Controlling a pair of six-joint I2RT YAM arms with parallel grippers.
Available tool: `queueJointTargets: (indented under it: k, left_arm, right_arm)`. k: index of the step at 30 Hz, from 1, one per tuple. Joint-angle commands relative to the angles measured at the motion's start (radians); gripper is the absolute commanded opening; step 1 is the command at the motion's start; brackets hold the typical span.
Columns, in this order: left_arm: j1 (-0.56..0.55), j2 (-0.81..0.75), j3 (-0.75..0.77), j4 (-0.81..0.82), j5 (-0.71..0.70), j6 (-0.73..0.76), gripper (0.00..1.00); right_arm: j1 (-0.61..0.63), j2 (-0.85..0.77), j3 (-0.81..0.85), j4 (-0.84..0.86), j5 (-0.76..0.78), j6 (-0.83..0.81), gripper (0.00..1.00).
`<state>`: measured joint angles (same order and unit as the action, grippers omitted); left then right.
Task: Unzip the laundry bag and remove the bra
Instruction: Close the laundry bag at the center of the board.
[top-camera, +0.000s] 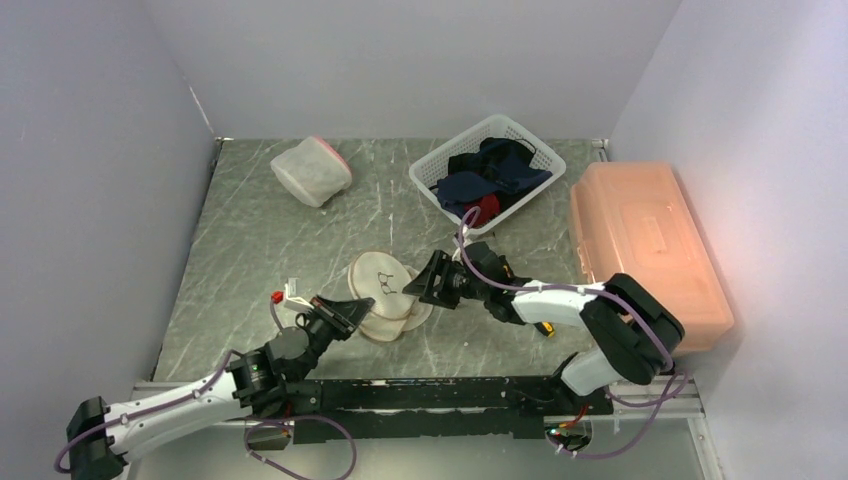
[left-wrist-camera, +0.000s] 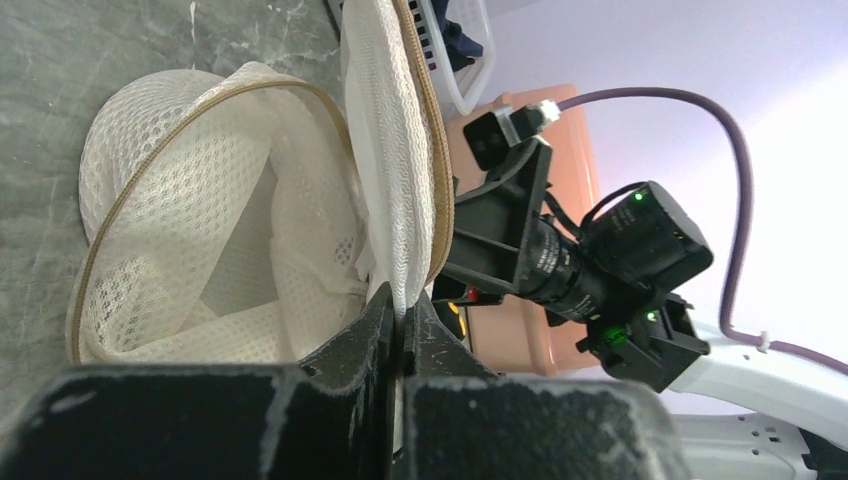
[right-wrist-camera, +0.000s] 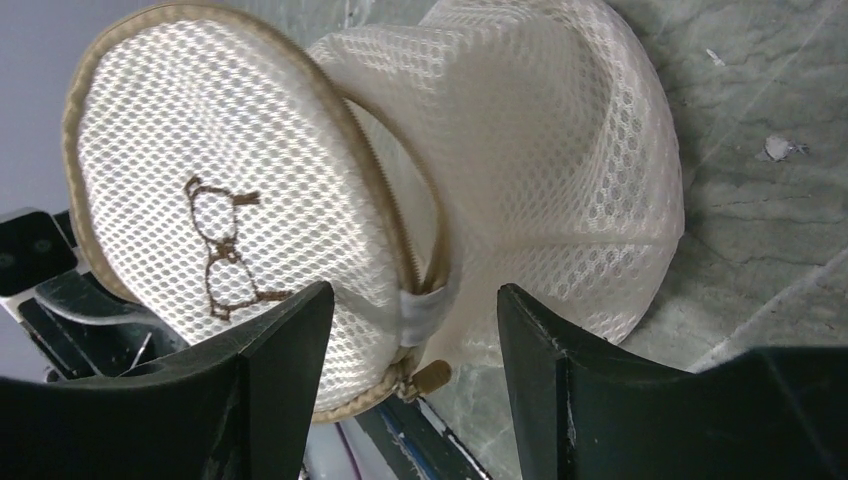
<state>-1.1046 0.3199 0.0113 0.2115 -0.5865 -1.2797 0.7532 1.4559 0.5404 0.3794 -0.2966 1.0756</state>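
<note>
Pinching laundry bag (left-wrist-camera: 200, 200) rim: left tool (left-wrist-camera: 400, 312)

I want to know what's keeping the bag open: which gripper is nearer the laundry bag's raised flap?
Left. The left gripper is shut on the edge of the raised flap, holding it up. The right gripper stands open at the flap's zipper end, gripping nothing.

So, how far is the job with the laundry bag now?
Done: the round white mesh laundry bag looks unzipped, lid raised. In hand: left jaws pinch the lid's edge; right jaws stand open by the tan zipper pull. Left: the bra is not out yet.
</note>
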Motion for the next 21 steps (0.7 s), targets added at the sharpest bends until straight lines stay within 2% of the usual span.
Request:
queueJointTargets:
  k: [1,4,14,16,19,20,21]
  left_arm:
    - [0.003,-0.028,-0.008,-0.018,0.013,-0.015,0.03]
    - [0.002,-0.027,-0.008,-0.020,0.014,-0.018,0.03]
    - [0.002,0.005,-0.009,0.016,0.019,-0.020,0.03]
    - [0.003,0.012,-0.008,0.016,0.019,-0.017,0.03]
    - [0.003,0.009,0.024,-0.059,0.022,0.009,0.03]
    - [0.003,0.002,0.073,-0.131,0.021,0.019,0.09]
    - [0.003,-0.006,0.116,-0.221,0.017,0.032,0.25]
  right_arm:
    - [-0.002,0.048,-0.031,0.174,-0.031,0.073,0.64]
    - [-0.002,0.086,-0.049,0.262,-0.046,0.108,0.61]
    - [-0.002,0.108,-0.050,0.338,-0.071,0.131,0.34]
    - [-0.002,0.102,-0.055,0.347,-0.071,0.132,0.26]
    - [-0.002,0.058,-0.056,0.304,-0.065,0.103,0.06]
    - [-0.003,0.027,-0.045,0.251,-0.051,0.080,0.00]
    - [-0.003,-0.015,-0.032,0.173,-0.029,0.043,0.00]
